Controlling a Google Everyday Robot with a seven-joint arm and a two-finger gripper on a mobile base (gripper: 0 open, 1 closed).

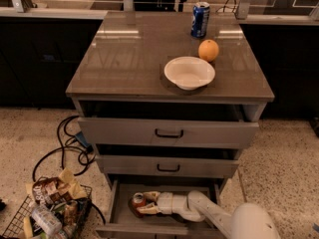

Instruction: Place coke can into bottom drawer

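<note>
**Coke can low inside the open bottom drawer**

The coke can (137,202) is inside the bottom drawer (118,217), toward the left of the tray, with its silver top turned up towards the camera. The gripper (145,204) is in the drawer with it. Its pale fingers (151,196) reach in from the right, one on each side of the can, and are letting go of it. The can sits at the fingertips, at the far left end of the hand. The white arm (202,210) runs from the gripper to the right and down out of the drawer.

The bottom drawer is pulled well out. The middle drawer (129,166) and the top drawer (124,132) above it each stand partly out. On the cabinet top (124,59) are a white bowl (189,72), an orange (208,50) just behind it, and a blue soda can (200,19) upright near the back edge. On the floor to the left lie black cables (62,151) and a wire basket (20,220) of packets.
</note>
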